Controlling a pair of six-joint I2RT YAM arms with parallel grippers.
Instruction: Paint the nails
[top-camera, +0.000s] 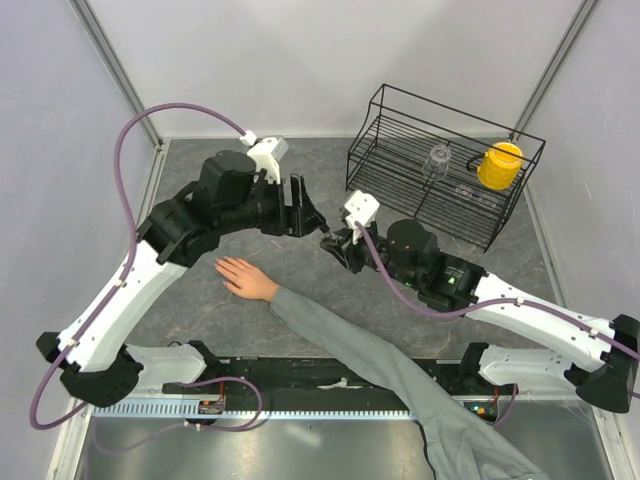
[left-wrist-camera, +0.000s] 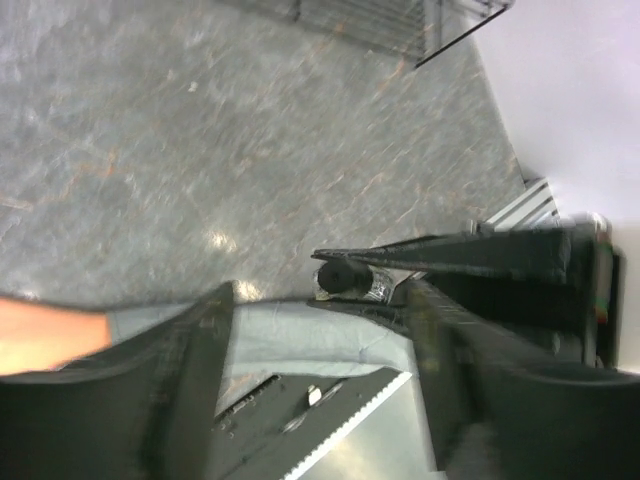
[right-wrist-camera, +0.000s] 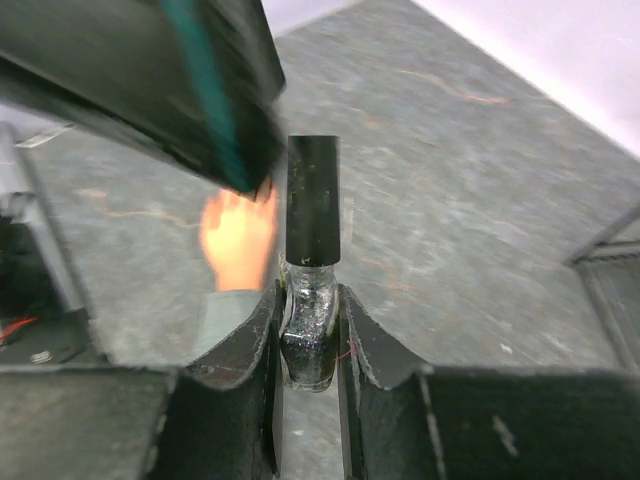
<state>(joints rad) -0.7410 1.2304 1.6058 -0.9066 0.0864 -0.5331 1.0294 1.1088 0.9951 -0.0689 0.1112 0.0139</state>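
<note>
Pinching the bottle (right-wrist-camera: 310, 335) over the middle of the surface (top-camera: 300, 170), right claw (right-wrist-camera: 310, 300); spread wide just beside its cap (right-wrist-camera: 312, 200), left claw (top-camera: 308, 218); flat toward the near left corner, hand (top-camera: 240, 273), nails (top-camera: 224, 265) too small to discern.

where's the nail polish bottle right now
In the right wrist view the nail polish bottle sits clamped in the right gripper; from above that is mid-table, just right of the left gripper and beyond the hand.
</note>
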